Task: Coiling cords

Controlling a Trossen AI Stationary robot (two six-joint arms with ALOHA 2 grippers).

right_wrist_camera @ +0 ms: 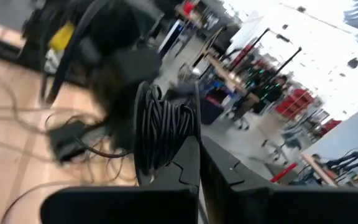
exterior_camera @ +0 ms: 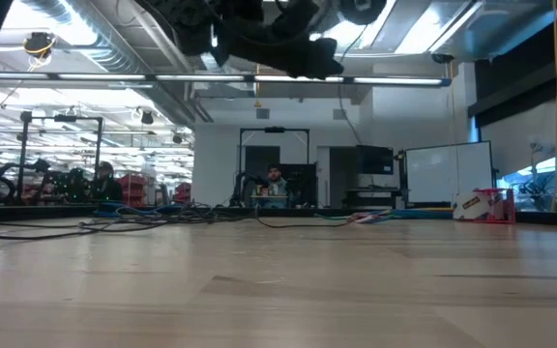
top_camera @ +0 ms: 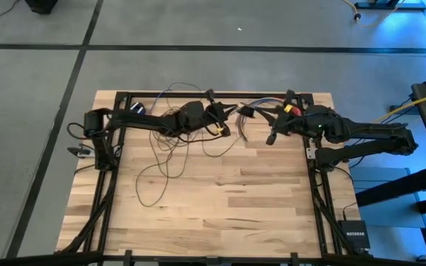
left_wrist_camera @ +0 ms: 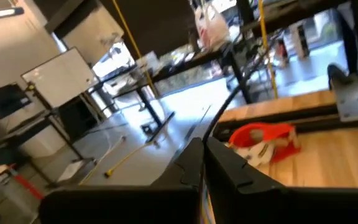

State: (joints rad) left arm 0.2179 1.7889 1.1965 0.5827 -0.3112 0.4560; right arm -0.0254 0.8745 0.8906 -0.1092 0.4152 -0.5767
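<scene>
The cords are thin wires, mostly dark. Loose loops of them point(top_camera: 170, 159) lie on the wooden table point(top_camera: 220, 214) below my left arm, and some turns are wound on a small black spool. My left gripper point(top_camera: 230, 125) hovers over the table's far middle, shut on a strand of the wire point(left_wrist_camera: 219, 121). My right gripper point(top_camera: 271, 137) faces it from the right, shut on the spool. Both grippers point level, above the table. In the low view the wire point(exterior_camera: 114, 227) shows only as strands lying far back on the table. My left gripper pinches a single strand of the wire point(left_wrist_camera: 211, 134) between its shut fingertips point(left_wrist_camera: 194, 158). The strand leaves the tips and curves away toward the right arm, clear of the table. My right gripper pinches the spool's rim between its shut fingers point(right_wrist_camera: 191, 162). The spool stands upright above the fingertips, lifted clear of the table.
A short bundle of multicoloured wires point(top_camera: 254, 107) lies at the table's far edge between the two arms. A thick yellow cable point(top_camera: 420, 103) runs off the table at the right. A black box point(top_camera: 352, 235) sits at the near right. The table's near half is bare wood.
</scene>
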